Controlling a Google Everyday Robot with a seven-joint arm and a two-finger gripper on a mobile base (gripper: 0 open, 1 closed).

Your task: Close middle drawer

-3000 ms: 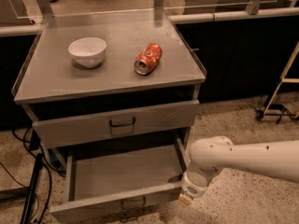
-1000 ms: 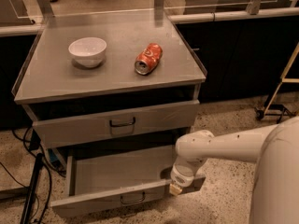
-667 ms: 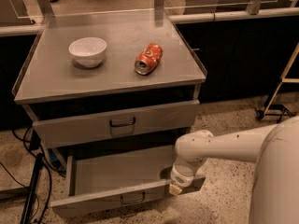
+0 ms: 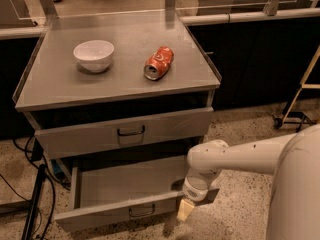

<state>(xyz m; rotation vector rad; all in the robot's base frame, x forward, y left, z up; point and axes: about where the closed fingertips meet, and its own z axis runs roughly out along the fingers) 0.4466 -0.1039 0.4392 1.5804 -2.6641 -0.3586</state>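
The middle drawer (image 4: 120, 211) is pulled far out of the grey cabinet. Its low front with a small loop handle (image 4: 141, 211) faces me, and the inside looks empty. My gripper (image 4: 192, 204) hangs from the white arm at the drawer's right front corner, right against the end of the front panel. The taller-fronted upper drawer (image 4: 125, 133) above it stands slightly out. The lowest drawer is hidden under the open one.
A white bowl (image 4: 94, 55) and a red can (image 4: 158, 63) lying on its side rest on the cabinet top (image 4: 125, 86). Black cables (image 4: 35, 204) run on the floor at the left. A stand's legs (image 4: 295, 115) are at the right.
Over three seconds the arm has moved only a little, keeping the gripper at the drawer's right front corner. In the last second the gripper opened wide.
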